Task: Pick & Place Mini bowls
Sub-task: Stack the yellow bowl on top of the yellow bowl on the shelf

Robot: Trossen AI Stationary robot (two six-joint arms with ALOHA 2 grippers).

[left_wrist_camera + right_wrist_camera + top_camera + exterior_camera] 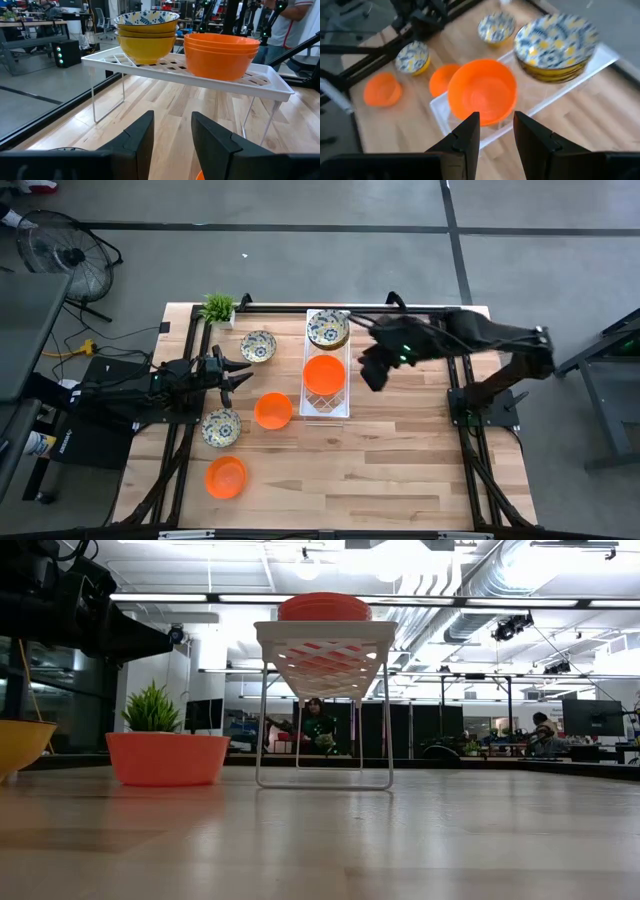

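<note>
High view: 4 mini bowls lie loose on the table: orange bowl, orange bowl at the front, and 2 patterned bowls. All sit nearest the left gripper, fingers narrowly parted and empty. Stacks fill the white rack; the right gripper, also parted and empty, hovers beside it.

white rack: orange bowl stack and patterned bowl stack on it | right gripper: fingers apart, above rack | beside rack: two orange, two patterned bowls on table
</note>
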